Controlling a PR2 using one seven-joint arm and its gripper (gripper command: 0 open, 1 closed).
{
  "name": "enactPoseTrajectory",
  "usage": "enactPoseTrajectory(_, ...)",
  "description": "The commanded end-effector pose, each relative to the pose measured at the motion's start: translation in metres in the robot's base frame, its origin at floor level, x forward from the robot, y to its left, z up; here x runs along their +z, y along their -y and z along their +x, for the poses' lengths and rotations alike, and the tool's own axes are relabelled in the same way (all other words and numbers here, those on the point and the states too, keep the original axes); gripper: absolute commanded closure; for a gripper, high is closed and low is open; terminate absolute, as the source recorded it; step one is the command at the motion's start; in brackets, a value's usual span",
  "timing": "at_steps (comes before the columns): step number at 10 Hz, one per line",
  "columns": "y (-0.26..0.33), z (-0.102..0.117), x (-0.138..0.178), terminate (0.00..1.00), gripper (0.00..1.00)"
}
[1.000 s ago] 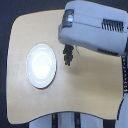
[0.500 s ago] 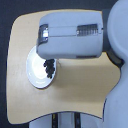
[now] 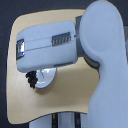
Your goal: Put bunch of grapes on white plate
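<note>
In the exterior view, the robot's arm fills most of the frame: a bulky pale grey forearm casing stretches across the upper middle, with a dark ribbed vent on its side and a dark panel at its end toward the exterior view's left. A thick rounded upper segment rises along the exterior view's right and hides that side of the scene.

Below the casing, the light wooden tabletop shows, with rounded corners and a dark surround beyond its edges.

The white plate lies on the tabletop just under the forearm; only its lower part is visible, the rest covered by the casing.

The bunch of grapes appears as a small dark cluster hanging at the plate's edge toward the exterior view's left, overlapping the rim in the picture. Whether it touches the plate or hangs above it cannot be told.

The pincer sits directly above the grapes, mostly hidden beneath the casing; only a dark bit shows. It appears to hold the bunch from above, but how far its fingers are apart cannot be told at this size.
</note>
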Motion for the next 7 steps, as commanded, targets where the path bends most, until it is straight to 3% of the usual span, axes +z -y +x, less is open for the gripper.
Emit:
enactPoseTrajectory(1,-0.030,0.013,-0.039,0.00,1.00)
enactPoseTrajectory(7,-0.014,0.036,-0.058,0.00,1.00)
